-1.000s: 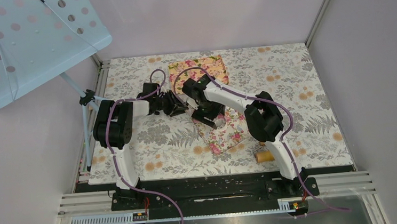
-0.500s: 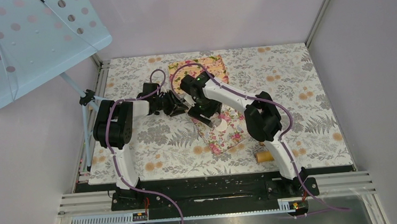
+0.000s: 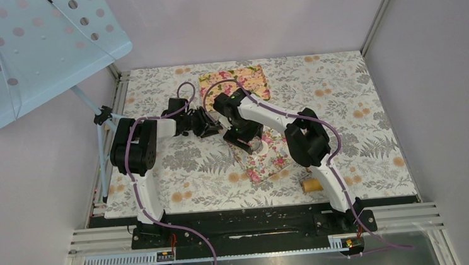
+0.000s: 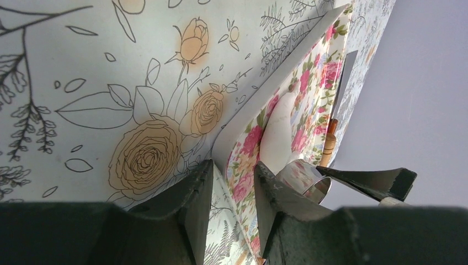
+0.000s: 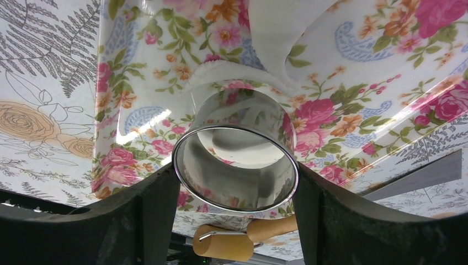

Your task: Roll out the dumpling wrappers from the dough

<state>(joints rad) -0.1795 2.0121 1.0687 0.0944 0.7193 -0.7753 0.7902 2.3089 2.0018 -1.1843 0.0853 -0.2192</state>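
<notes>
L pincer (image 4: 233,167) seemingly clamped, R pincer (image 5: 234,178) gripping.

No text, label or number is readable on anything here.

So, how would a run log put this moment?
left gripper: clamps floral board edge | right gripper: holds metal ring at dough

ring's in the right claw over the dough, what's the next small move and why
Probably press the metal ring straight down into the dough. The right claw grips the ring by its sides, with its far rim at the edge of the flattened white sheet on the floral board. The left claw pinches that board's edge, which should stop it sliding.
</notes>
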